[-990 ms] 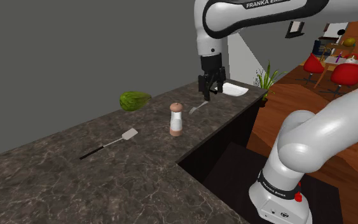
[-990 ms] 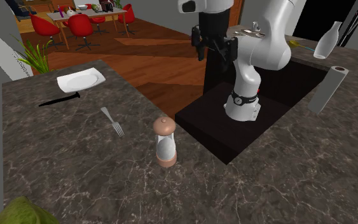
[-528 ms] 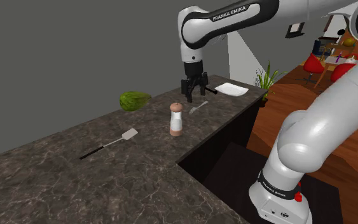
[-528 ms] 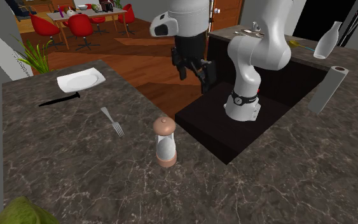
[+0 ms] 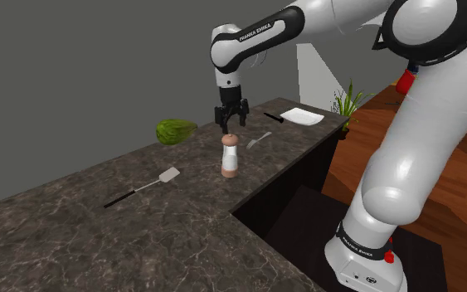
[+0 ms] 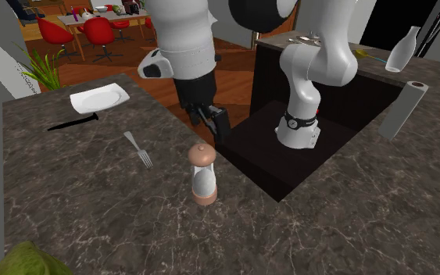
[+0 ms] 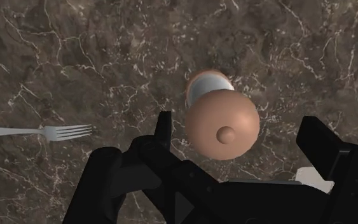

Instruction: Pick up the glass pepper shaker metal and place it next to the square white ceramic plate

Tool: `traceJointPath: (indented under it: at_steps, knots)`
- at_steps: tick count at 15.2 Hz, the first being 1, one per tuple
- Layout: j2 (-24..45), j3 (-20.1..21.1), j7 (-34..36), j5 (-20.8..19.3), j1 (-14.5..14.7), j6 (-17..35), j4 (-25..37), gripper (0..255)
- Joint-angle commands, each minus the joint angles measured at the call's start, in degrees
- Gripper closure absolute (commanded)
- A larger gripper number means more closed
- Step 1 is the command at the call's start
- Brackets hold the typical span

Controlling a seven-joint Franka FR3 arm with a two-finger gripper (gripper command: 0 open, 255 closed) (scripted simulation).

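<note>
Surface [image 5: 165,217]: dark veined stone, wrapping round the black stand [image 6: 249,153]. In the shoulder view a plain grey wall stands behind it. Wood floor and a potted plant [image 5: 348,101] lie at that frame's right.

Your pepper shaker [image 5: 230,157] stands upright on the surface at the shoulder view's centre. It has a clear body with a tan cap and base. The fork [image 5: 258,139] lies near it, up and to the right. The square white plate [image 5: 302,117] sits at the surface's far end, upper right, well apart from the shaker, with a black knife [image 5: 274,118] just beside it.

The shoulder view gives you a spatula [image 5: 140,188] at left of centre and a green fruit [image 5: 176,130] above it. The second exterior view adds a dining table with red chairs [image 6: 101,31] at upper left, and a white bottle [image 6: 406,48] and grey roll [image 6: 404,108] at upper right. The wrist view looks straight down on the shaker's cap.

Arm: it arches across the shoulder view's top and the forearm drops vertically. The gripper [image 5: 231,124] points down just above the cap. Its fingers stand apart with the cap under the gap between them, and no contact is visible.
</note>
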Motion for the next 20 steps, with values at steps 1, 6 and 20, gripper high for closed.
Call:
traceJointPath:
  at_steps: [1,6,20]
  knots:
    - [4.4,-0.3,-0.64,0.68,-0.23,1.07,3.72,0]
    - [7.64,-0.35,-0.98,1.24,-0.38,3.83,4.43,0]
    - [8.24,-0.32,-1.03,1.32,-0.36,7.29,1.56,255]
